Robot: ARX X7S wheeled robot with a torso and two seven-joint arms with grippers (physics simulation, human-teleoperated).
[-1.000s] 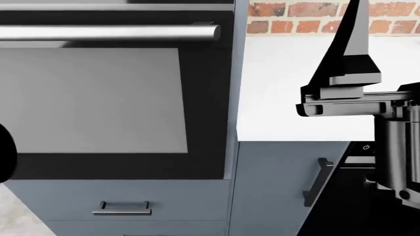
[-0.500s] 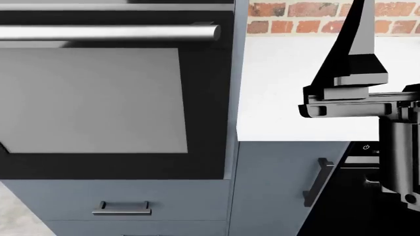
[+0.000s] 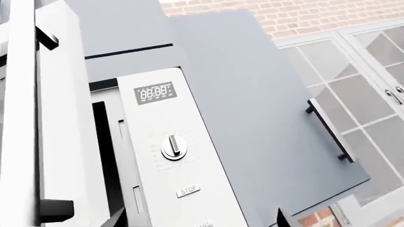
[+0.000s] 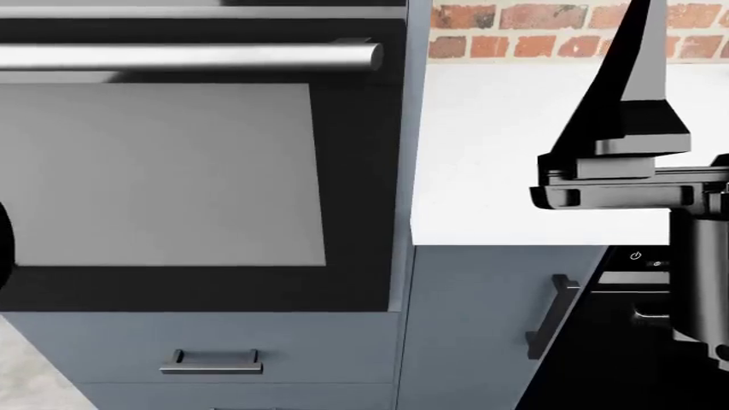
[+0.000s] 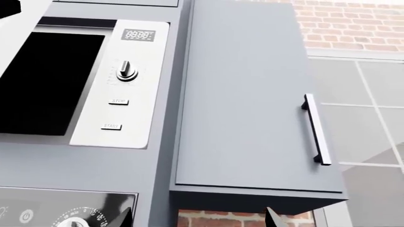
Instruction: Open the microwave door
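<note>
Facing the appliance front, the white slab microwave door (image 3: 60, 118) with its long pale bar handle (image 3: 18, 118) sits at nine o'clock of the silver control panel (image 3: 183, 156). A dark gap (image 3: 104, 151) shows between door and panel, so I judge the door already partly swung out and the step in hand to be widening it. My left pincer (image 3: 200, 220) is spread, its two dark tips wide apart and pinching nothing. It faces the panel rather than the handle. To do this well I would carry it toward nine o'clock, get one finger behind the free edge or the bar, and sweep along the hinge's arc rather than tug straight back. I would also keep clear of the round knob (image 3: 173, 147) and of the tall flat grey cabinet door (image 3: 252, 118) at three o'clock of the panel. My right pincer (image 5: 197, 216) is likewise spread and empty, hanging back below the cabinet. I would leave it idle there, so that the arms do not cross.
</note>
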